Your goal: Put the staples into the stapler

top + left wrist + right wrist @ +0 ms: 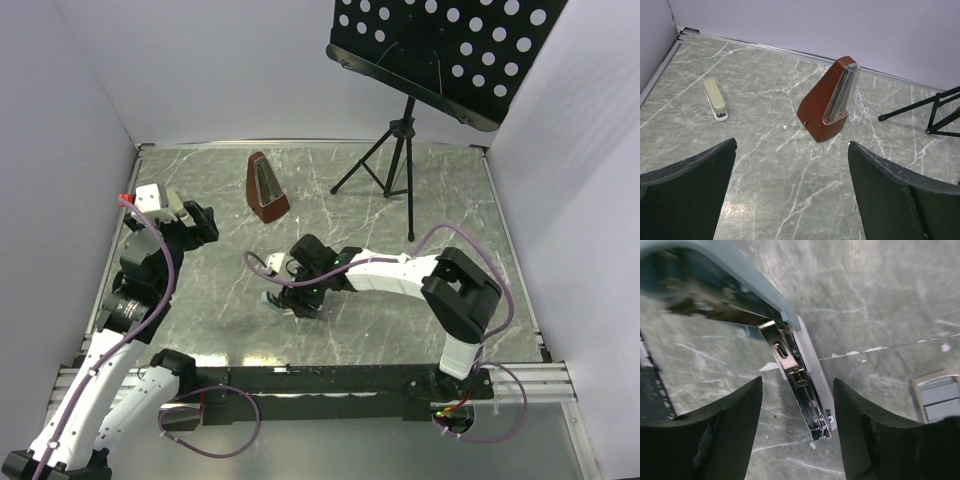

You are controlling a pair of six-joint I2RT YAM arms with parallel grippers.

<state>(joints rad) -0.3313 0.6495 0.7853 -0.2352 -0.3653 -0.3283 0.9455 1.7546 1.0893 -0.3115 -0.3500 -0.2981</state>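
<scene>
Stapler [790,360] open, magazine lengthwise between parted right jaws, tip camera-ward; left jaws wide apart.

**Grey marbled surface [360,335], five things set on it**
A brown metronome [267,187] and a music stand's tripod [395,165] are stood toward the back. A cream stapler [715,100] is laid flat, left of the metronome. A grey-blue stapler [775,335] is laid opened mid-surface, with a small tan box [937,396] near it.
</scene>
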